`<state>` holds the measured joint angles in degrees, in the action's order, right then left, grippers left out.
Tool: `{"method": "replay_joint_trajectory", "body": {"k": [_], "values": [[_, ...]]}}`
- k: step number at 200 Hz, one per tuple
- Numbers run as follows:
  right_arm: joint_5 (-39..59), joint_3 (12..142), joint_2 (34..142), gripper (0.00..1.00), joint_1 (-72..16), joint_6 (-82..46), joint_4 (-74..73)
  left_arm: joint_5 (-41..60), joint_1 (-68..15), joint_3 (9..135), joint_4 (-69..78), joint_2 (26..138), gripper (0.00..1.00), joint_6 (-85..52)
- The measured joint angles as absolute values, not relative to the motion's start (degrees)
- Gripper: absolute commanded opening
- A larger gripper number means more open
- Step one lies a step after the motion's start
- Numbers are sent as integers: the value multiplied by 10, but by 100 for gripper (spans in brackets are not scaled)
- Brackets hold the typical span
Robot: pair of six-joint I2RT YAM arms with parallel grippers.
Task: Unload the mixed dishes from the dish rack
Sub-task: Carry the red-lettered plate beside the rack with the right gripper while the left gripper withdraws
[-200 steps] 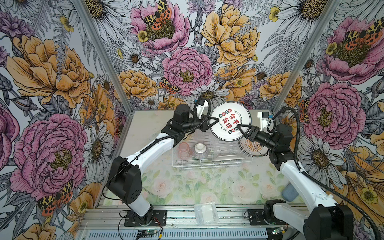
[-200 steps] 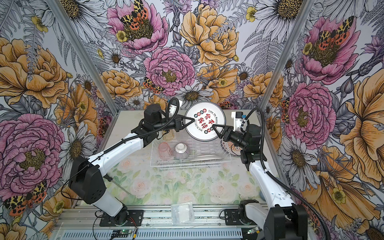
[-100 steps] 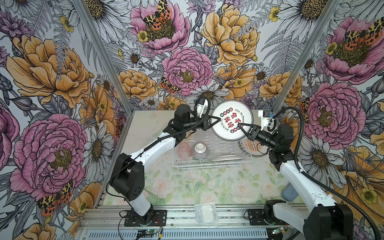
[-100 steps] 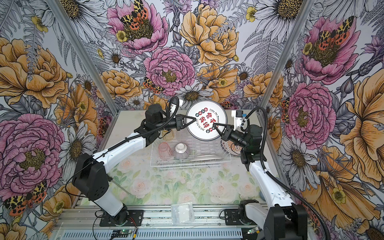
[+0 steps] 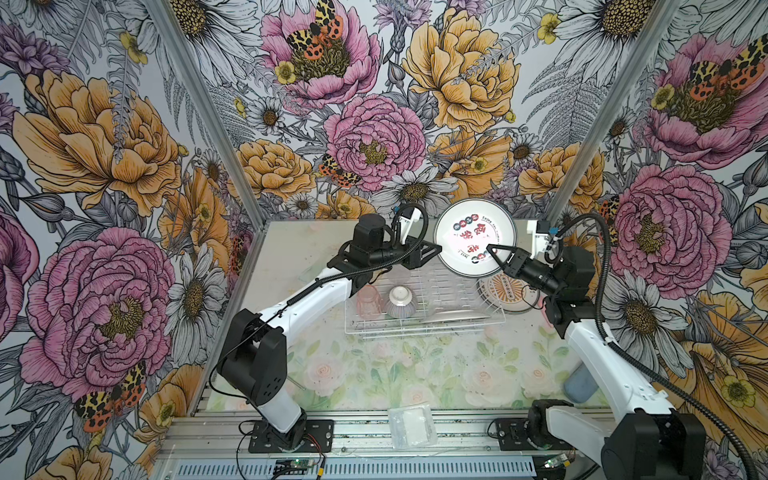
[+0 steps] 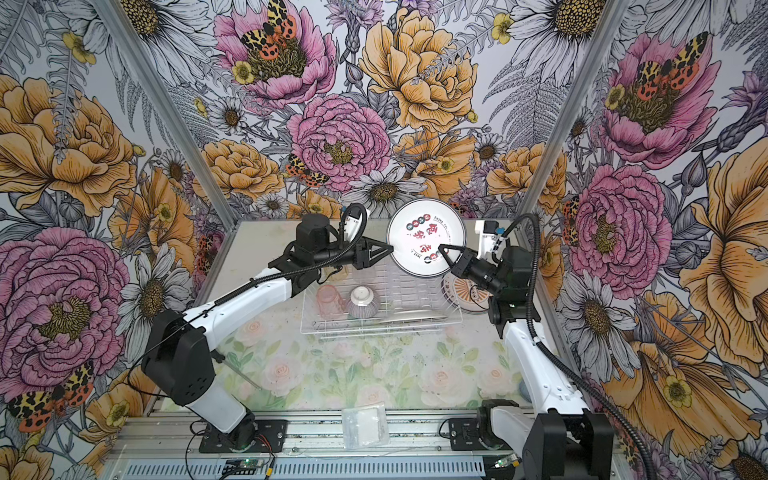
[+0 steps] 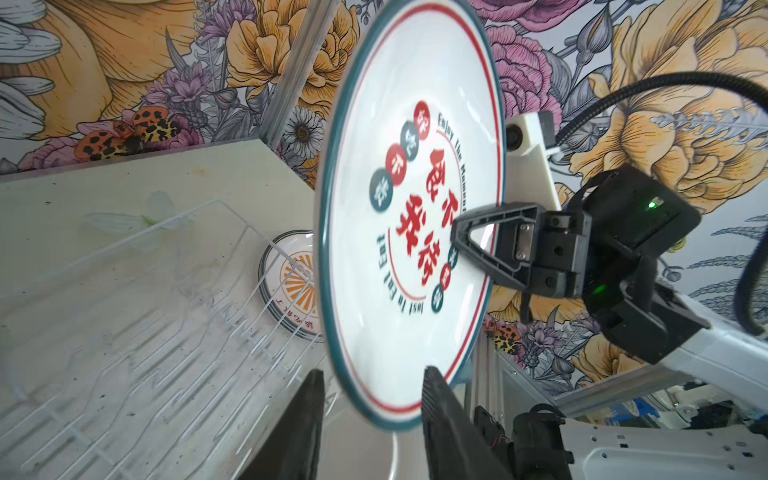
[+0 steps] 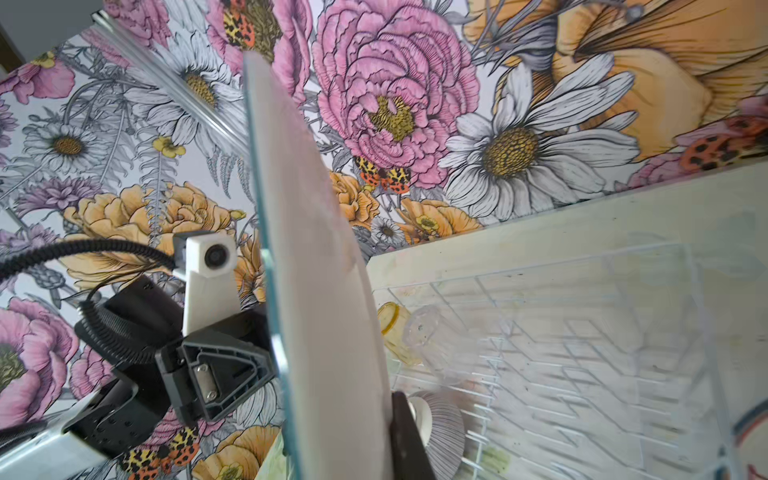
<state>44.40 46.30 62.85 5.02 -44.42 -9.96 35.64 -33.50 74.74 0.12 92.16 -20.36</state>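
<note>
Since a moment ago the left gripper [image 5: 436, 250] has opened. Its fingers stand apart, one on each side of the plate [image 5: 475, 237] rim. The right gripper [image 5: 492, 250] has closed and is clamped on the other rim. The plate stands on edge in the air between both grippers, above the dish rack [image 5: 424, 332]. Only the right arm holds it. Below the right gripper, one orange plate [image 5: 505, 291] lies flat on the tabletop [image 5: 291, 257]. I count three tumblers, pink tumbler [image 5: 368, 301], yellow tumbler [image 8: 390, 328] and clear tumbler [image 8: 432, 340], and one bowl [image 5: 401, 301].
</note>
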Motion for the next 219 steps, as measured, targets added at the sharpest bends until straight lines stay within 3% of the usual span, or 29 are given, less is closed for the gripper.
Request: {"method": "replay_joint_trajectory", "body": {"k": [106,149,219], "values": [[269,455,628,0,236,-388,55,89,-430,696,-202,796,52,12],[218,436,659,0,248,-348,96,31,-461,694,-223,799,54,51],[240,416,755,0,248,-329,119,-22,-496,695,-245,843,57,85]]}}
